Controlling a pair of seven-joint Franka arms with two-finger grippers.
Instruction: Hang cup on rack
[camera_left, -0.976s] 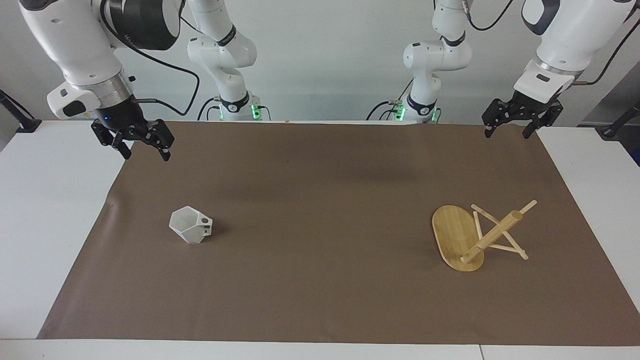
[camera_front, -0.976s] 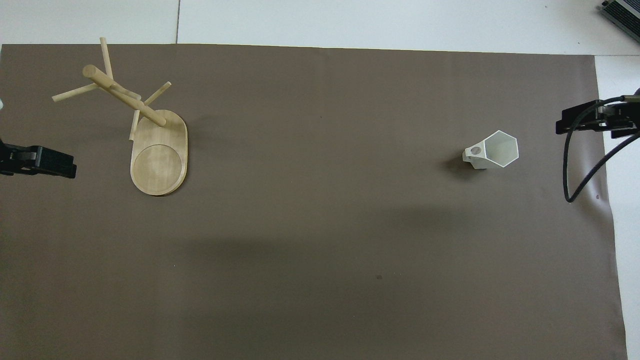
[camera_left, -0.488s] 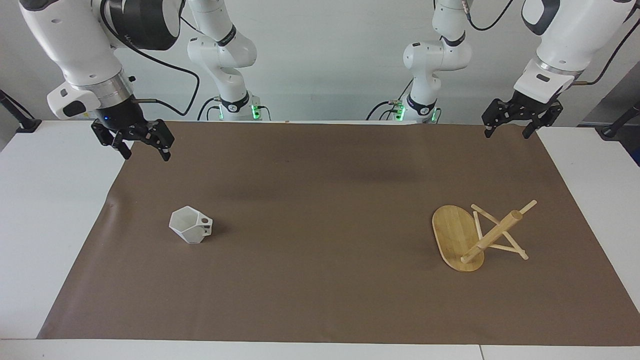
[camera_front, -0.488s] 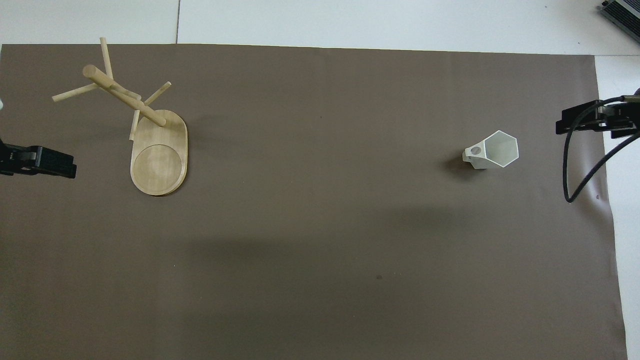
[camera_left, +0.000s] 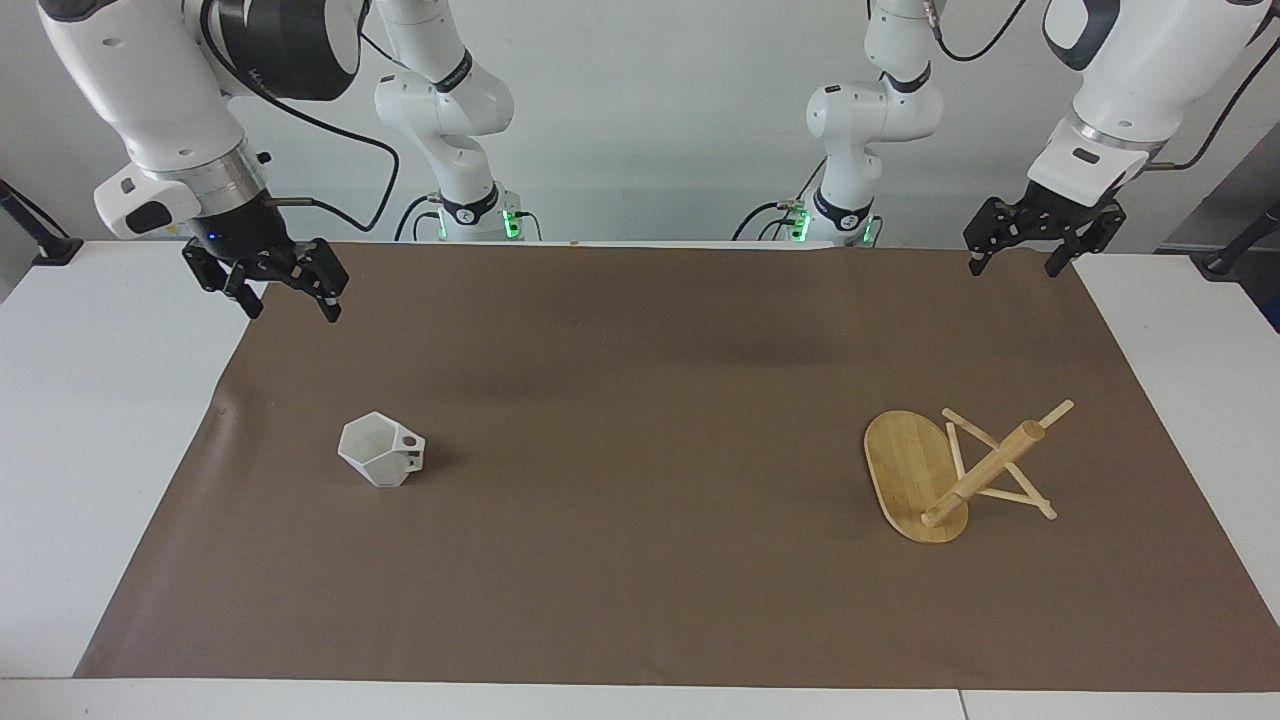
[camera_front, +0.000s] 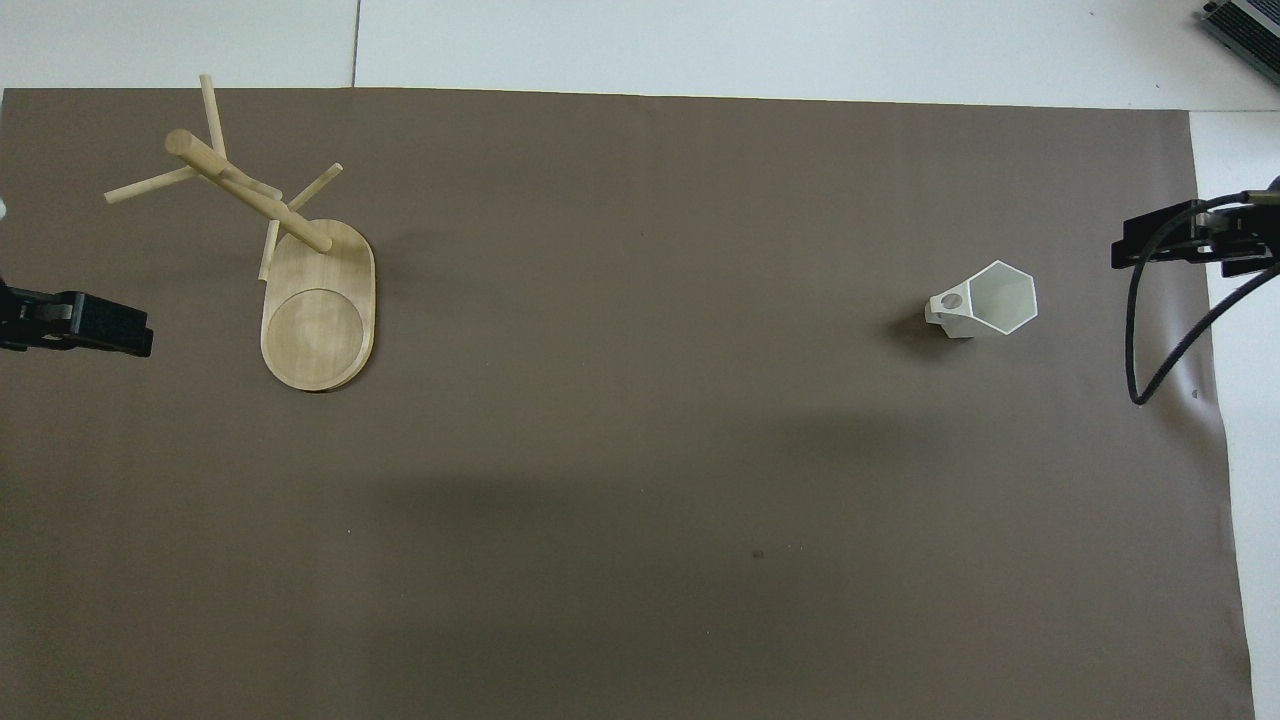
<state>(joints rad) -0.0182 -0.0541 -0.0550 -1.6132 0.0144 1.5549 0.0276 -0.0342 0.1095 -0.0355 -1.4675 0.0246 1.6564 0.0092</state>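
Two grippers: left gripper (camera_left: 1017, 262) and right gripper (camera_left: 287, 300), jaws wide, empty, above the mat's (camera_left: 640, 560) corners
Cup (camera_left: 381, 450): upright, right arm's end
Rack (camera_left: 955, 472): upright, left arm's end

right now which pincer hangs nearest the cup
The right pincer, open above the brown mat's edge at the white faceted mug's end of the table. The left pincer hangs at the bamboo mug tree's end.

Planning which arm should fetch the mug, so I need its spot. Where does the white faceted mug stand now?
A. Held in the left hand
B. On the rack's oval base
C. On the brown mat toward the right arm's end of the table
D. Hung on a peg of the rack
C: the white faceted mug stands alone on the brown mat, well apart from the bamboo mug rack.
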